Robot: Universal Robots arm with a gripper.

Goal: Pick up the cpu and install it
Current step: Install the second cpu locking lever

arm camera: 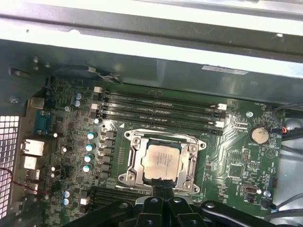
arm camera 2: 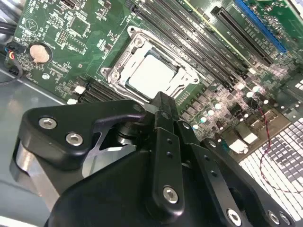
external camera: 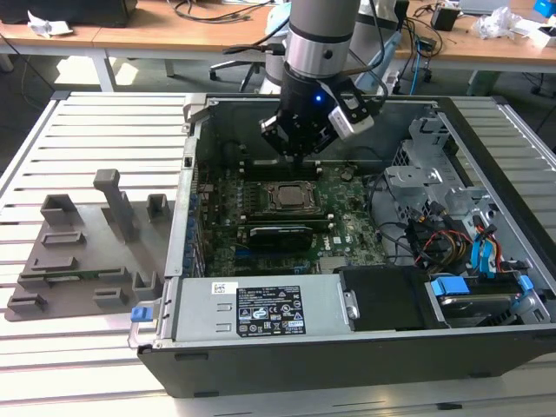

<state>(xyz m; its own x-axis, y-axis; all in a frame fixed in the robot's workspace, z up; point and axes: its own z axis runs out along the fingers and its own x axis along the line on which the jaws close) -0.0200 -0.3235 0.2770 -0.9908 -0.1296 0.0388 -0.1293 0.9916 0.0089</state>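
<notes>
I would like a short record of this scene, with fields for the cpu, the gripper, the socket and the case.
cpu: pale silvery square, lying inside the socket frame on the green board
socket frame: metal frame around the cpu
gripper: above the board, close over the cpu's edge, fingers together, holding nothing
computer case: open, side panel off, lying on a slatted table
grey fixture: on the table at the exterior view's left

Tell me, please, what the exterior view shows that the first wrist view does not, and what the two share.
The exterior view alone takes in the computer case, the grey fixture tray on the slatted table, the hard drive bay and the arm above the gripper. Both views reveal the coin battery. Both show the cpu lying in its socket on the green board.
</notes>
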